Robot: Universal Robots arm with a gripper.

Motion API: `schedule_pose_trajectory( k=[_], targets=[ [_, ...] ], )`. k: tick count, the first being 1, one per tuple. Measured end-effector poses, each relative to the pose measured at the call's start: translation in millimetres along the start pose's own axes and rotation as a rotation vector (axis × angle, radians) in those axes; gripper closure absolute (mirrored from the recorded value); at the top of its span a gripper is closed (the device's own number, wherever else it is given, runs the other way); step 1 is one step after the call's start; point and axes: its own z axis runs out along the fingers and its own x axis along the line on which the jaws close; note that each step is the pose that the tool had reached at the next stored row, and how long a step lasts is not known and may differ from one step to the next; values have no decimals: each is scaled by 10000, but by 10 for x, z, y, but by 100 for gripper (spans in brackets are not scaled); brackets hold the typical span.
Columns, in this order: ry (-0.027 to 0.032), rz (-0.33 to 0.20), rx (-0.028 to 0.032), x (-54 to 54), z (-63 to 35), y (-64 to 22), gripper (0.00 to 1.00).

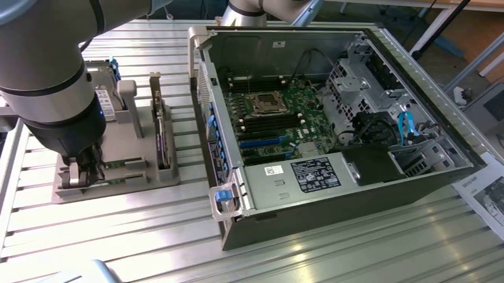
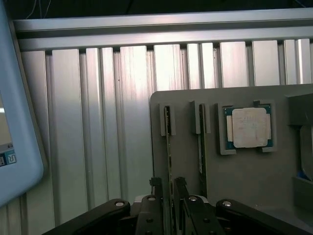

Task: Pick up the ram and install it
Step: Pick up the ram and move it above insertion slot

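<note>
Here | jaws stood apart on either side of the ram | ram stood on edge in the grey holder | holder lay on the tabletop beside the open computer.

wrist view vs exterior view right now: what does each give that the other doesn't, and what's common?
Wrist view adds: the open pincer straddling the ram, which stands on edge in its slot, a second stick beside it, and the square processor chip in its pocket.
Exterior view adds: the open computer case with its motherboard, and a dark expansion card upright.
Shared: the grey holder, the slatted metal table, and the pincer down at the holder.
</note>
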Motion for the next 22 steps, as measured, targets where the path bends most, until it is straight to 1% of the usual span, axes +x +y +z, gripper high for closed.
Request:
schedule_pose_trajectory(
  k=[6,13,17,20,22],
  targets=[
    [0,0,1,-9,6,0,76],
    [-15,0,-1,-61,16,0,76],
    [-15,-1,-2,-69,18,1,76],
    [-16,0,-1,-68,51,-1,76],
    [-16,-1,-1,-68,92,-2,76]
  ],
)
